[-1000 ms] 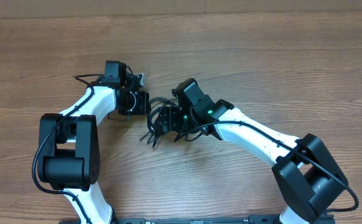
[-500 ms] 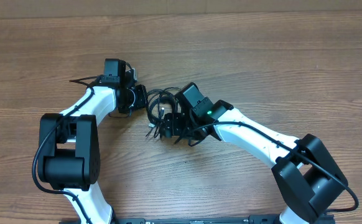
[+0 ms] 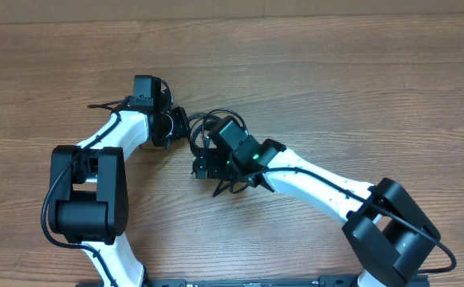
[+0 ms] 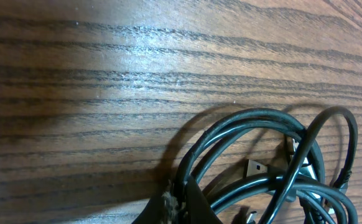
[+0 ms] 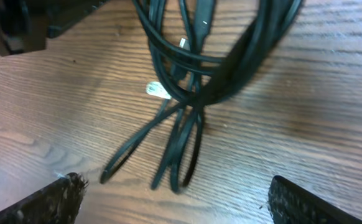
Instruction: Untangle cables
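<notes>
My left fingers pinch the cables, one tangled bundle, none freed; right fingers gape wide, empty.

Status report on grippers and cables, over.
Left fingers shut on cables. Right fingers open, empty. Cables one tangled bundle. Nothing else in the way.

A tangle of cables lies on the table near its middle. The left gripper is at its left side, the right gripper just in front. Loop ends seemingly trail toward the front edge.
</notes>
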